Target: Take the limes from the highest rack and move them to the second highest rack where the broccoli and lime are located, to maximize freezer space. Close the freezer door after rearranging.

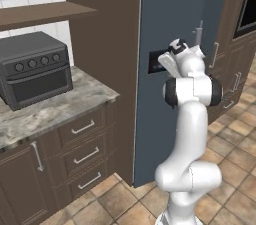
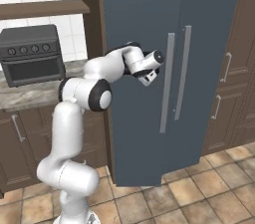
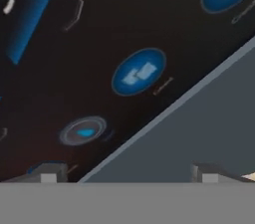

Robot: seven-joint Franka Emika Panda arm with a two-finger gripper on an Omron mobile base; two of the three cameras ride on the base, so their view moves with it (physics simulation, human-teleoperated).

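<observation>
Against the closed freezer door (image 2: pixel 144 68), hand (image 2: pixel 149 76) spread at its panel.

The freezer door (image 2: pixel 144 68) is slate blue with pale grey handles (image 2: pixel 167 82). The toaster oven (image 1: pixel 35 66) is dark grey on a mottled beige-grey counter (image 1: pixel 55 109). The floor (image 2: pixel 199 193) is tan tile.

Home kitchen: slate-blue two-door fridge (image 2: pixel 169 68), brown drawer cabinets (image 1: pixel 75 154), marble counter (image 1: pixel 55 109) at left bearing toaster oven (image 1: pixel 35 69), tiled floor (image 2: pixel 199 188).
</observation>
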